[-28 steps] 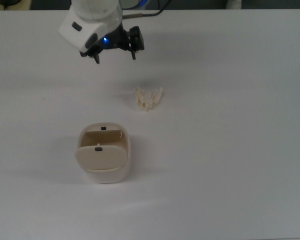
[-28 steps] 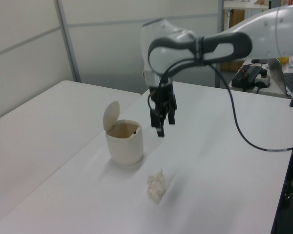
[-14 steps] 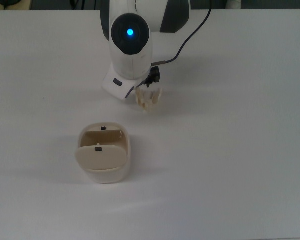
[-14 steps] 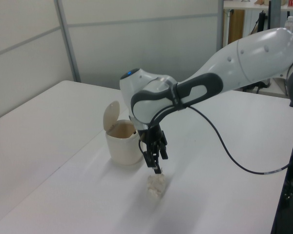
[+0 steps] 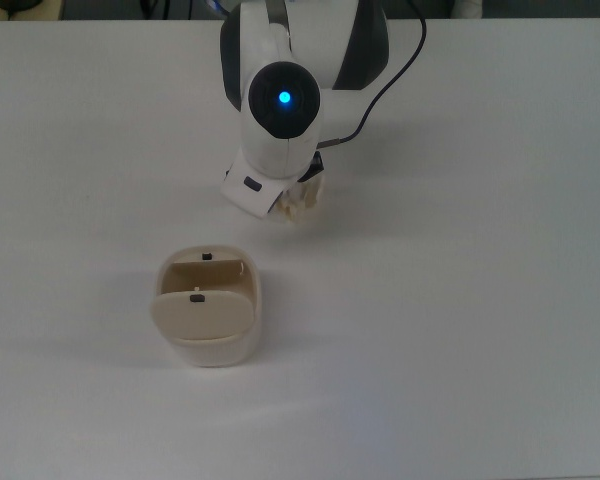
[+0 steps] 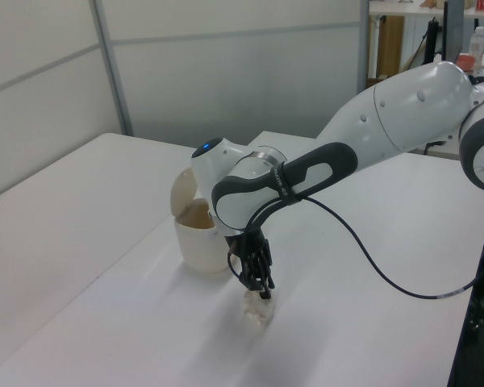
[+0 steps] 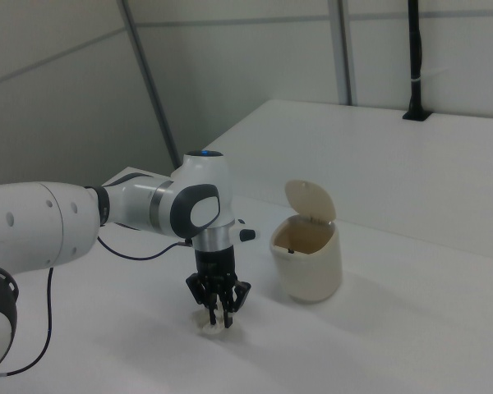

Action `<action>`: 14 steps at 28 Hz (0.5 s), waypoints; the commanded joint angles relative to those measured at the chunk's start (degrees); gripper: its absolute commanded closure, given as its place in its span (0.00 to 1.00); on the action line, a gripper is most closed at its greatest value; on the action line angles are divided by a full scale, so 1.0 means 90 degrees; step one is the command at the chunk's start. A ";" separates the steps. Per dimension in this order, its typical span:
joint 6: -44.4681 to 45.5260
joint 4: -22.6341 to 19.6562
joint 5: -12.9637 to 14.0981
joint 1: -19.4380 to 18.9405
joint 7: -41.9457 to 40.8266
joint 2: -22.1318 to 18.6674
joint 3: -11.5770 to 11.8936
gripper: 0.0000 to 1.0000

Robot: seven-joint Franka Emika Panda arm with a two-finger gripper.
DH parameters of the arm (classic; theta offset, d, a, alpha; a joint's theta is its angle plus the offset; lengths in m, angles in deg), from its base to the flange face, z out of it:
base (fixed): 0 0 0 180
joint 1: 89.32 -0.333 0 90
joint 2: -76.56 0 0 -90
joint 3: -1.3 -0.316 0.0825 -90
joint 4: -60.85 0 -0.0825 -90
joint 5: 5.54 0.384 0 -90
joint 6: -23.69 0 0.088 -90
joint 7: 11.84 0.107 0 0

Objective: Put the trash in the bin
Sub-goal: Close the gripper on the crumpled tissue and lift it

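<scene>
The gripper (image 7: 218, 313) is seen lowered straight onto the trash (image 7: 211, 325), which lies on the white table (image 5: 460, 300) directly beneath the fingertips and a little to the side, so that no sideways travel is judged to be needed before a grasp. In the right view the fingers (image 7: 228, 305) are shown parted by a modest gap, with the cream-white scrap sitting at and just under their tips; nothing is held yet, and whether the tips already touch the scrap cannot be told. In the top view the trash (image 5: 302, 200) is mostly covered by the arm's wrist, and only its spiky edge is left showing at the top view's right of the gripper body. No clear long axis is shown by the scrap; it is a roughly round crumple, so the closing direction is judged to matter little. The bin (image 5: 208, 315) stands near, towards the bottom-left in the top view, with its flap lid raised and its mouth open. One scrap, one bin and one arm are counted. In the left view the bin (image 6: 198, 242) is partly hidden behind the arm.
</scene>
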 commanded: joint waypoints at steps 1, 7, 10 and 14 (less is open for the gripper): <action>-0.0305 -0.0148 -0.0102 -0.0078 -0.0073 -0.0108 0.0052 1.00; -0.0432 -0.0031 -0.0102 -0.0049 -0.0073 -0.0274 0.0111 1.00; -0.0442 0.0037 -0.0102 0.0010 -0.0073 -0.0488 0.0159 1.00; -0.0442 0.0037 -0.0064 0.0127 -0.0073 -0.0810 0.0208 1.00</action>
